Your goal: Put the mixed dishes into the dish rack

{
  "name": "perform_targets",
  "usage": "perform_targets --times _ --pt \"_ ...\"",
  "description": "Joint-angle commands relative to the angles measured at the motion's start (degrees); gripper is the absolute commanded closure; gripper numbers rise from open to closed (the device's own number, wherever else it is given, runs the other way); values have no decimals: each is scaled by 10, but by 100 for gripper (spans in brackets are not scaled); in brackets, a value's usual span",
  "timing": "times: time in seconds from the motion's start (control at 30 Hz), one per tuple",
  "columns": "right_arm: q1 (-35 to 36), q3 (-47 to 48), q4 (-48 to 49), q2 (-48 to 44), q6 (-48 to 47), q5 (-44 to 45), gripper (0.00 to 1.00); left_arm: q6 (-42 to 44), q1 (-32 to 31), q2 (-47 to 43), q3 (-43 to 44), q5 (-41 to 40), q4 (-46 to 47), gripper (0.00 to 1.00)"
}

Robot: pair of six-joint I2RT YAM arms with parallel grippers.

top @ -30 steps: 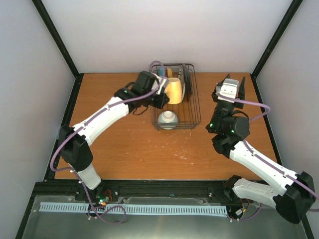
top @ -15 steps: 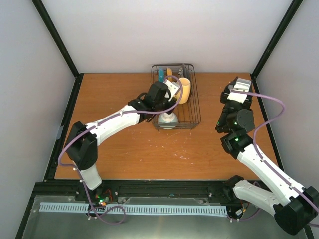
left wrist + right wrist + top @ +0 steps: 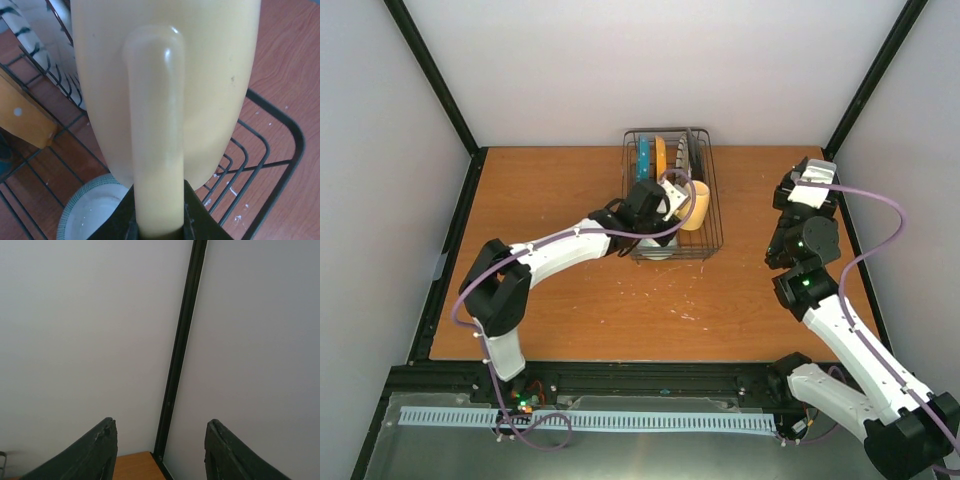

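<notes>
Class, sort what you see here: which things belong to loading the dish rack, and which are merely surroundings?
Part of the job: dish rack, mug held in the left gripper, bowl, teal plate, yellow-orange plate, striped plate.
Merely surroundings: table, purple cable, corner post.

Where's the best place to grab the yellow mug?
Its handle, coming from the handle side, as the left gripper does. The handle is a narrow bar standing off the wide round mug, so the jaws fit around it.
</notes>
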Motion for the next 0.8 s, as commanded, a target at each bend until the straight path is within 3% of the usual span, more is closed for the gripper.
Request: perform_targets --times 0.0,0.77 --pt "-20 -4 -15 -10 27 -26 52 19 -6 10 4 15 75 99" --pt "-64 21 -47 19 66 -76 51 26 -5 119 71 54 74 99"
